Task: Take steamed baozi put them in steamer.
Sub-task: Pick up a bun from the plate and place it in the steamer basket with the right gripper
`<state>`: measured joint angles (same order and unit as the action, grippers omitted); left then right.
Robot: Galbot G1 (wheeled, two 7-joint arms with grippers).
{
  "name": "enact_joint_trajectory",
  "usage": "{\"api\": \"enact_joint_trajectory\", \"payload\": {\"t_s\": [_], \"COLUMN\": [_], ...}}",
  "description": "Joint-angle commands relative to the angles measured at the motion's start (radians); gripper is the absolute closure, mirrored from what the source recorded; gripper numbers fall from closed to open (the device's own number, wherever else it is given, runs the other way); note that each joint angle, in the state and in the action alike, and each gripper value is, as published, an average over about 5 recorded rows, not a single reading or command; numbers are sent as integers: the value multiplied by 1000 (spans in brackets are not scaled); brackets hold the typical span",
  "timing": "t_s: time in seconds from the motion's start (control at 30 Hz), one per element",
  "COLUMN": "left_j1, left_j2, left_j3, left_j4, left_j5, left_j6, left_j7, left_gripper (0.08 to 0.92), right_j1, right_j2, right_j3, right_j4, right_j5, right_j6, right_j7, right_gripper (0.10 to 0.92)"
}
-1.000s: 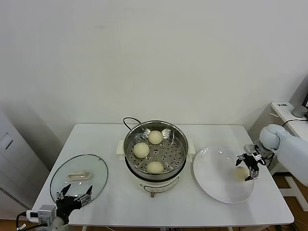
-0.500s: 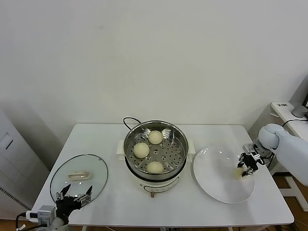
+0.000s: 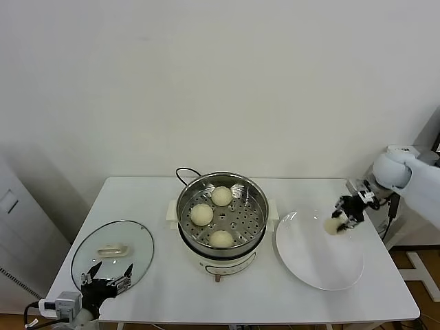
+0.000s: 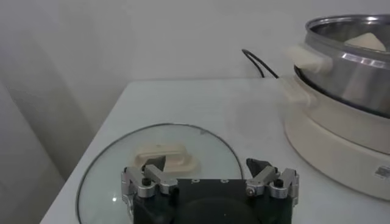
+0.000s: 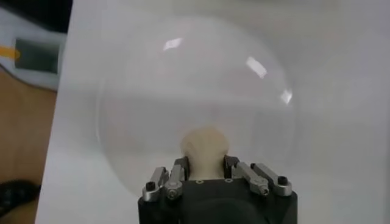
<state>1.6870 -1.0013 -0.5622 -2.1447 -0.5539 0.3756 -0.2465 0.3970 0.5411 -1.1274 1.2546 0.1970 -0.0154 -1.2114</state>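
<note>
Three cream-white baozi lie on the perforated floor of the shiny steamer [image 3: 258, 201]: one at the back [image 3: 221, 196], one at the left [image 3: 201, 214], one at the front [image 3: 221, 238]. Another baozi [image 3: 334, 225] [image 5: 205, 146] hangs above the white plate [image 3: 309, 265] [image 5: 134, 109], and my right gripper [image 3: 339, 218] [image 5: 205, 162] is shut on it. My left gripper [image 3: 105, 278] [image 4: 207, 173] stands open at the table's front left, over the near edge of the glass lid [image 3: 113, 251] [image 4: 122, 164], holding nothing. In the left wrist view the steamer [image 4: 353, 67] stands beyond the lid.
The steamer's black cord [image 3: 183, 172] loops behind it. A white device [image 3: 405, 152] stands off the table's right end. The plate under my right gripper carries nothing else. Table edges run close to both grippers.
My right gripper has shut on the baozi that lay on the plate and lifted it up and slightly toward the steamer. The left arm has not moved.
</note>
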Motion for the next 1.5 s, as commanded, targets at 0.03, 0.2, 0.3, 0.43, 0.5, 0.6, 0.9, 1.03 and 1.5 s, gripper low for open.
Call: {"api": "enact_joint_trajectory", "payload": {"t_s": [0.03,0.2,0.3,0.43,0.5,0.6,0.9,1.03,1.5], "left_j1": [1,2,2,0,-3,-6,-7,-8,-14], "left_j2": [-3,-3,0,0,0,-1,-3,-3,-7], "left_j3": [1,2,3,7,10,12,14,12,15], "left_j4": [-7,-11,-12,-12,-12,-14,-17,-17,-12], "left_j5": [1,2,2,2,3,4,3,2,1], "left_j6": [0,-1,-2,-2,-2,-1,-1,0,0], "left_j7": [0,1,1,2,3,2,2,2,2], "left_gripper": [177,177,177,177,177,177,177,177,177], "right_j1": [507,555,561,552,543,519,420,384,260], "right_j2": [70,168,227,292,322,360,409,413,413], "right_j3": [-427,-462,-467,-461,-459,-451,-437,-438,-408], "right_j4": [216,252,261,269,272,266,237,234,216], "right_j5": [361,489,552,624,655,684,677,660,618], "right_j6": [-219,-294,-347,-407,-436,-462,-499,-508,-531], "right_j7": [76,156,214,284,318,354,404,418,476], "right_gripper": [652,652,652,652,652,652,652,652,652]}}
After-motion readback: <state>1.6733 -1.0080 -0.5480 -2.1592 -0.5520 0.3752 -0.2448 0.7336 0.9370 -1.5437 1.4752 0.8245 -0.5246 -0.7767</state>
